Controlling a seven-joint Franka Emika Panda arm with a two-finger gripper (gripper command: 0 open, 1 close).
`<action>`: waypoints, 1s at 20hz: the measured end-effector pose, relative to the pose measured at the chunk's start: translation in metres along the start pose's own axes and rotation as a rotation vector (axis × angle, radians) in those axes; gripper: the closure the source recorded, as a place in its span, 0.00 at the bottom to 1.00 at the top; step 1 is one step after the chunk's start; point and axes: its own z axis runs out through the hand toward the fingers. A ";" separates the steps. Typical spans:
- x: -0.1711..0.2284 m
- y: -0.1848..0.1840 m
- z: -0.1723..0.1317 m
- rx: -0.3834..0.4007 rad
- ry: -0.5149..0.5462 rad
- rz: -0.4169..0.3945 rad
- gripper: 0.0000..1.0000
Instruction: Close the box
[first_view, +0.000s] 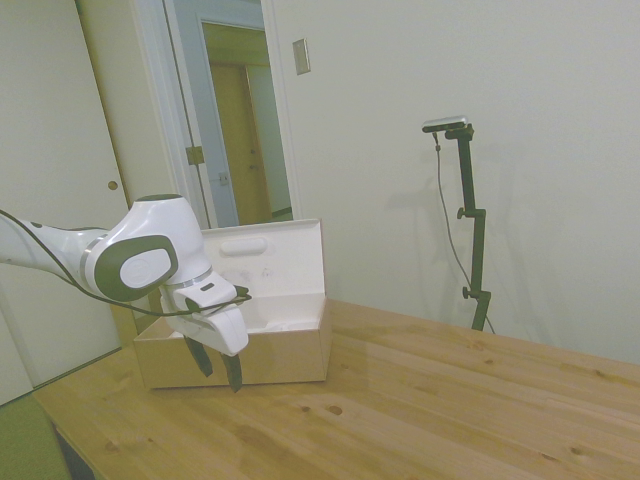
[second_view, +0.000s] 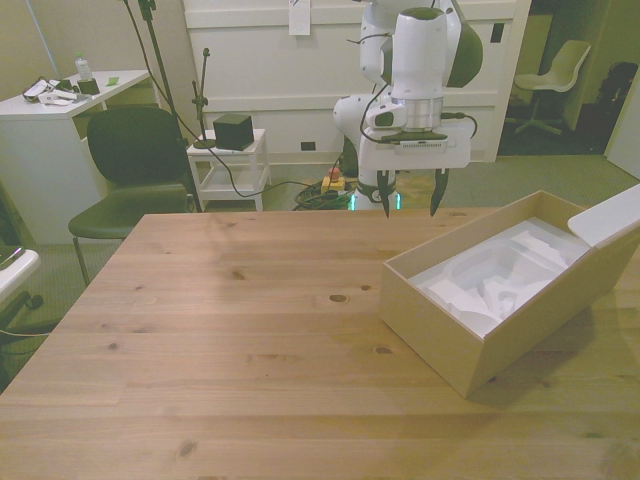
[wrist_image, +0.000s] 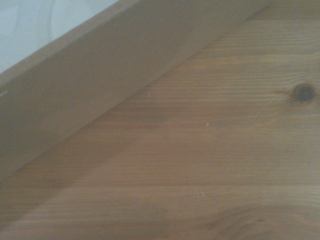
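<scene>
The box (second_view: 440, 325) is a large tan cardboard one, open, at the front view's right, with a white moulded insert inside. Its white lid (first_view: 270, 258) stands upright on the far side in the side view, showing an oblong embossed slot; the lid (second_view: 618, 214) also shows at the front view's right edge. My gripper (second_view: 411, 199) hangs open over the table just behind the box's far corner, holding nothing. In the side view the gripper (first_view: 214, 367) is in front of the box (first_view: 290, 355). The wrist view shows the box's tan wall (wrist_image: 100, 85) from close up.
Bare wooden tabletop (second_view: 220, 310) fills the front view's left and middle. Behind the table stand a dark chair (second_view: 135, 165) and a small white shelf (second_view: 232, 165) with a black cube on it. A white desk (second_view: 50, 110) is at the far left.
</scene>
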 end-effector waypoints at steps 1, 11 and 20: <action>0.000 0.000 0.001 -0.001 -0.001 0.000 0.00; -0.018 -0.020 -0.046 0.073 0.073 -0.055 0.00; -0.049 -0.058 -0.109 0.167 0.239 -0.230 0.00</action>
